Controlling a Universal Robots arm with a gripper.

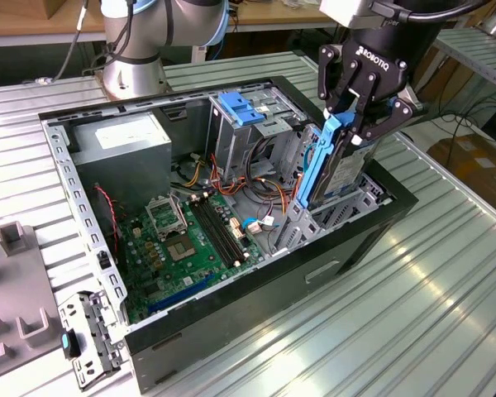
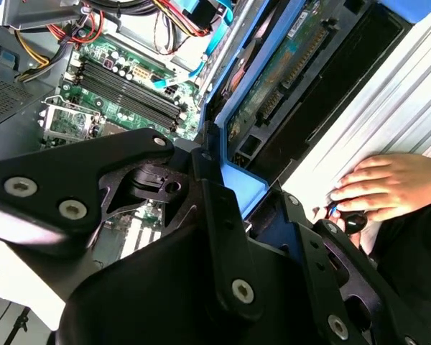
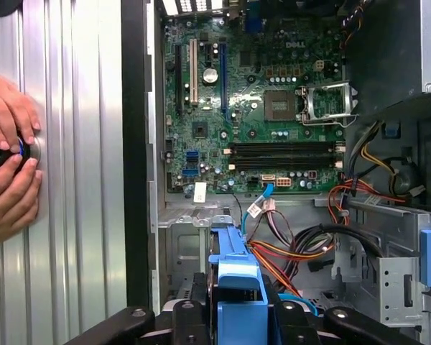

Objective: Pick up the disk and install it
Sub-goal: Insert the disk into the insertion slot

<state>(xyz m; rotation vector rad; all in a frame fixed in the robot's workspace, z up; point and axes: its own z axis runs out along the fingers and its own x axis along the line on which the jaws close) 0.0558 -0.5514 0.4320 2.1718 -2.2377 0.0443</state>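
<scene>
Your arm (image 1: 190, 16) | base (image 1: 132, 66): upright, toward the exterior view's left | wrist (image 1: 393, 37): exterior view's upper right, aimed downward, slightly tilted | your claw (image 1: 351, 132): black, closed from both sides on the disk (image 1: 326, 169), gripping its upper end, disk held on edge.

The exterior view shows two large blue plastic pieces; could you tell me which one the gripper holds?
The blue-railed disk, upright, clamped in the gripper at the exterior view's right; the ribbed latch piece lies flat atop the drive cage.
</scene>
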